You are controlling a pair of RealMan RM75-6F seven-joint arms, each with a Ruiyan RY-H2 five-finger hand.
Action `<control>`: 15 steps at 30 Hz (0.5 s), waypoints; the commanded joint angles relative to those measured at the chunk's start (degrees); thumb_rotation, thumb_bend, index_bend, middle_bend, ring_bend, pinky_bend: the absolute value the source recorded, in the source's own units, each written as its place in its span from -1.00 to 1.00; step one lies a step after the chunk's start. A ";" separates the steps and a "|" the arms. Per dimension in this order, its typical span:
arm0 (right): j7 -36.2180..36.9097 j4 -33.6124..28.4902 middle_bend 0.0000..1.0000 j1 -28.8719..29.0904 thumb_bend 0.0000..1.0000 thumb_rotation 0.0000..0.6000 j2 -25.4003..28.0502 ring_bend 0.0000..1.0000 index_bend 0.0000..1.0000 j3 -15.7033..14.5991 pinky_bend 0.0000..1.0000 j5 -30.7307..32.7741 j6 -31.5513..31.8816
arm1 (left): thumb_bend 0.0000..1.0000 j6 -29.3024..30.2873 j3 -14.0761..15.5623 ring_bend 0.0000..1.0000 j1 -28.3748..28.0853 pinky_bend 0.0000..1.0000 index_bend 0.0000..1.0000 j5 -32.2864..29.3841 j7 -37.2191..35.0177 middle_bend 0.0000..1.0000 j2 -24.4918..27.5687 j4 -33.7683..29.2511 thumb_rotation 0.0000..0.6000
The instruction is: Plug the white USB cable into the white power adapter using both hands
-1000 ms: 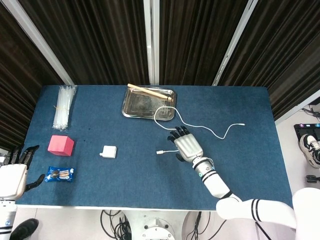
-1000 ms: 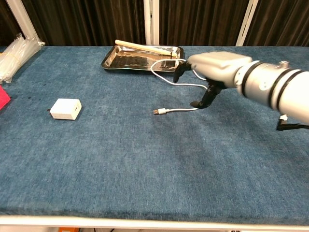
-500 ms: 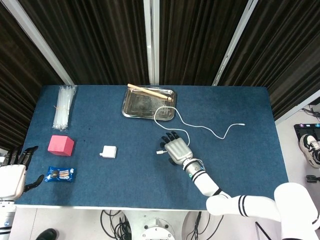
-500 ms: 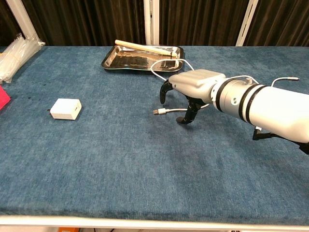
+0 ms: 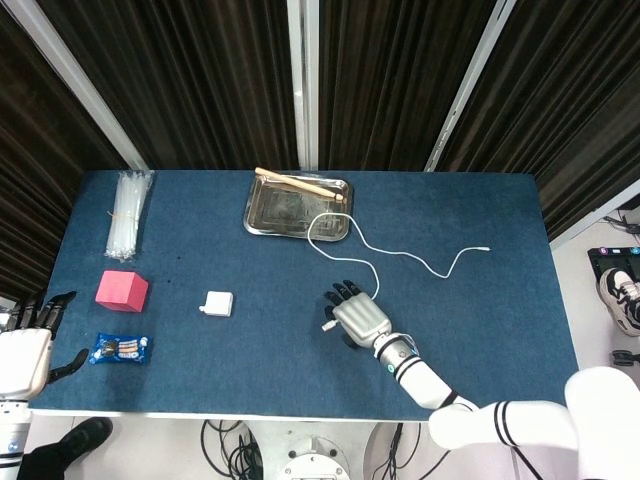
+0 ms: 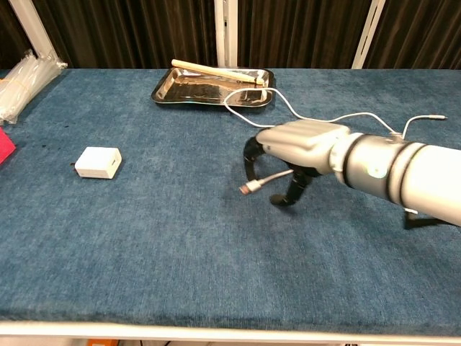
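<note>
White USB cable (image 6: 268, 180) plug end is apparently pinched, lifted, under the palm-down right hand (image 6: 292, 148); left hand (image 5: 28, 345) open.

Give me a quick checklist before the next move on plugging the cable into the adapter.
1. Right hand holds the cable near its plug: ok, the plug end is lifted off the cloth.
2. Plug clear of the fingers: ok.
3. Plug points toward the adapter: ok, roughly.
4. Adapter held: not ok; it lies free.
5. Left hand ready: not ok, at the table's edge.
6. Cable's far length free: cannot tell; it loops by the tray.
</note>
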 commanded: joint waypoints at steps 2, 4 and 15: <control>2.36 -3.08 -0.68 -2.30 -0.44 1.00 3.32 -1.00 -0.16 -2.50 -1.00 -3.53 1.69 | -0.59 -0.13 0.03 -0.95 -0.07 -1.00 -0.77 0.00 0.03 -0.71 -0.15 -0.01 1.00; 3.77 -2.74 -0.67 -2.70 -0.43 1.00 3.49 -1.00 -0.16 -2.37 -1.00 -5.19 2.21 | -0.59 -0.13 0.06 -0.95 -0.06 -1.00 -0.77 0.02 0.13 -0.71 -0.21 -0.13 1.00; 16.18 8.72 -0.56 -4.02 -0.38 1.00 -1.41 -0.97 -0.14 -2.46 -1.00 -16.92 2.71 | -0.59 -0.09 0.09 -0.95 0.03 -1.00 -0.77 -0.23 1.13 -0.71 -0.02 -1.09 1.00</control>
